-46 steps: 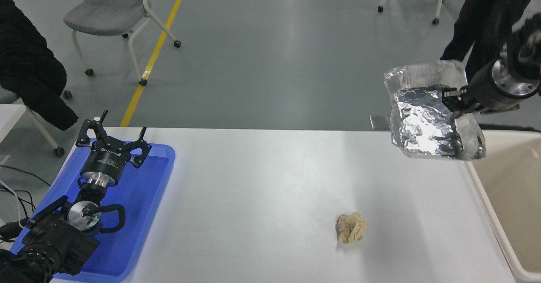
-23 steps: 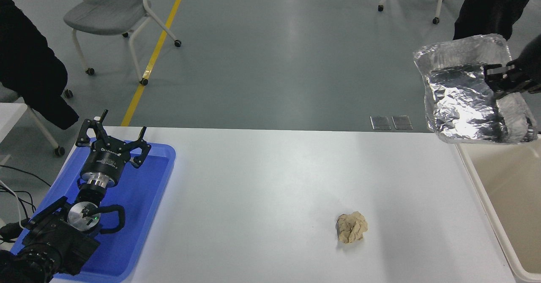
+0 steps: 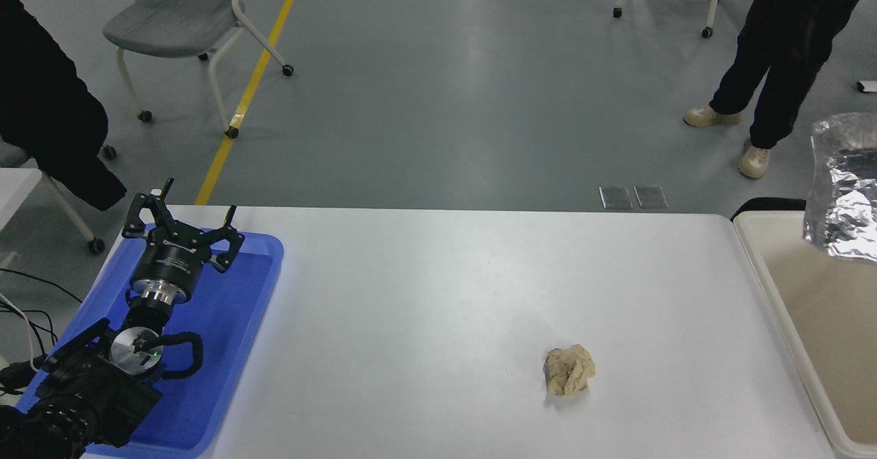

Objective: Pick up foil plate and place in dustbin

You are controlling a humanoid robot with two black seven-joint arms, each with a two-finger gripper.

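Note:
The shiny crinkled foil plate (image 3: 844,192) hangs in the air at the right edge of the picture, partly cut off, above the cream dustbin (image 3: 757,267) that stands at the table's right end. My right gripper is out of view past the right edge, so what holds the plate is hidden. My left gripper (image 3: 179,220) is parked at the lower left over the blue tray, fingers spread open and empty.
A bright blue tray (image 3: 253,288) lies at the table's left under the left arm. A crumpled brown paper ball (image 3: 569,370) lies on the white table, front right of centre. A person's legs (image 3: 774,55) stand beyond the far right corner. Chairs stand on the floor behind.
The foil plate has moved right, out from over the table to above the dustbin, and is now half out of frame. The right gripper has left the picture. The left arm has not moved.

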